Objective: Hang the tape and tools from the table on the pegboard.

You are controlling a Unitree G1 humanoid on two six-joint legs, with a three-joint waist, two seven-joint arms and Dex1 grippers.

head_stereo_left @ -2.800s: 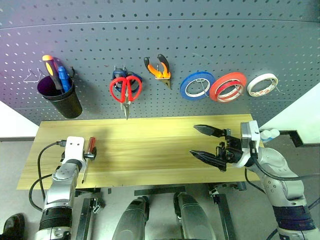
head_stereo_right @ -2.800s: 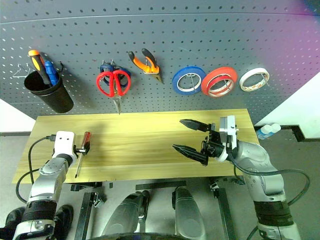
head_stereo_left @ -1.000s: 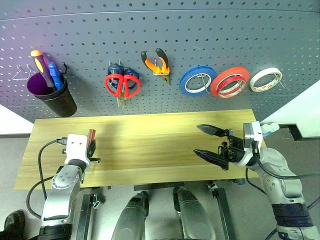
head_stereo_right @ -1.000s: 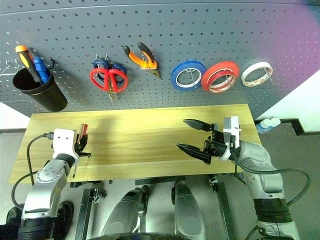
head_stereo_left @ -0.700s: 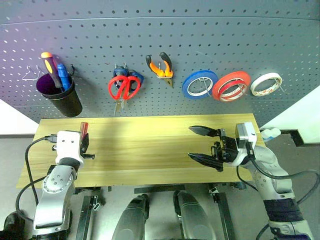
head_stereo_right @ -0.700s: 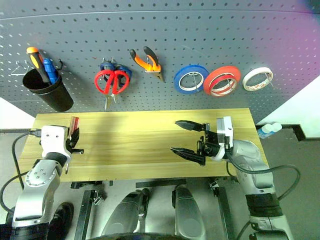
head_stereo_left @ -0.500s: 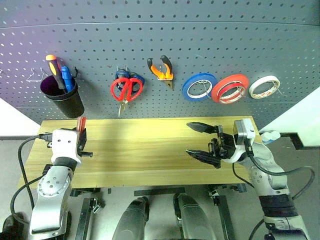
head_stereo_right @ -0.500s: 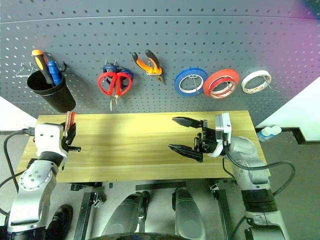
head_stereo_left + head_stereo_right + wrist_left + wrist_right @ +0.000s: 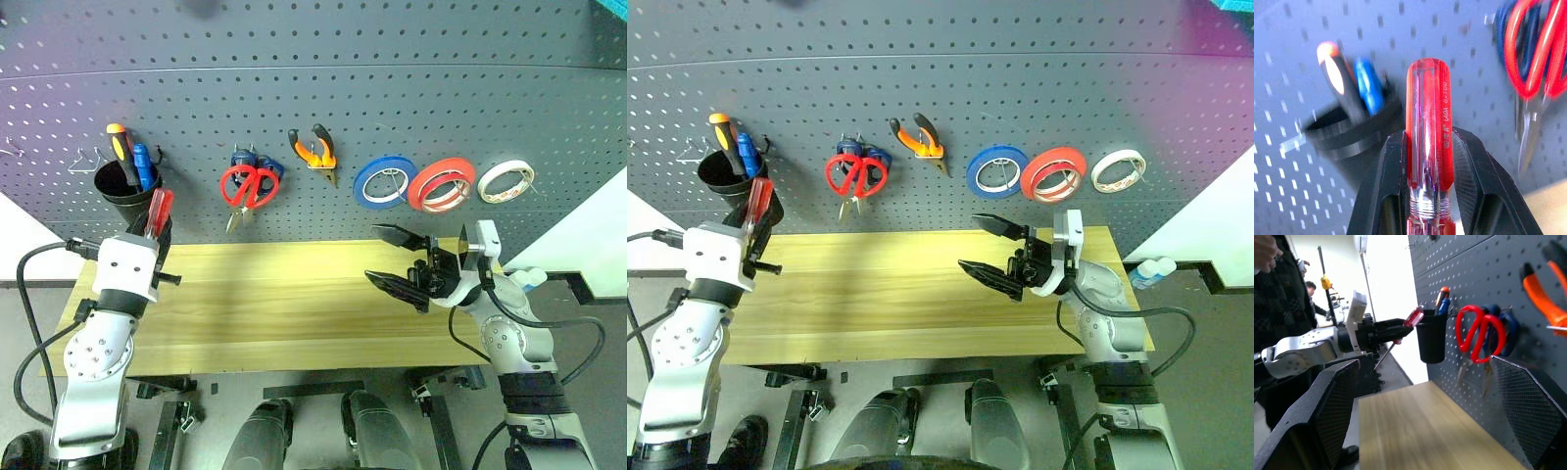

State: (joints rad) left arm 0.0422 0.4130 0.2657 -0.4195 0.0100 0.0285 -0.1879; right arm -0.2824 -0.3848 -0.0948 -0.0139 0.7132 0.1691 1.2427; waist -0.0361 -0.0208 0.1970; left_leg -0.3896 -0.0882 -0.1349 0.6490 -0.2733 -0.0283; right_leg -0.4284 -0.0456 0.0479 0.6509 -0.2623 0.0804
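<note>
Red plastic catches the eye first: the slim red-handled screwdriver (image 9: 1428, 132) is pinched tight between the two black fingers of the left gripper (image 9: 157, 235), handle tilted up and its tip just in front of the black cup (image 9: 128, 196) that hangs at the left end of the pegboard (image 9: 392, 88). That cup holds an orange screwdriver (image 9: 121, 152) and a blue screwdriver (image 9: 142, 164). Further along the dark grey panel hang the red-handled scissors (image 9: 247, 186), lying over a pair of blue-handled scissors (image 9: 257, 161), then the pliers (image 9: 315, 150) with orange-and-black handles, then three rolls side by side: a blue roll (image 9: 384, 182), the red tape (image 9: 441, 184) partly overlapping it, and a white roll (image 9: 506, 181). The right gripper (image 9: 395, 258) hangs above the right half of the table (image 9: 294, 304) with its fingers spread wide and nothing between them, pointing toward the left arm. A person in dark clothes (image 9: 1276, 289) stands beyond the left end of the table.
</note>
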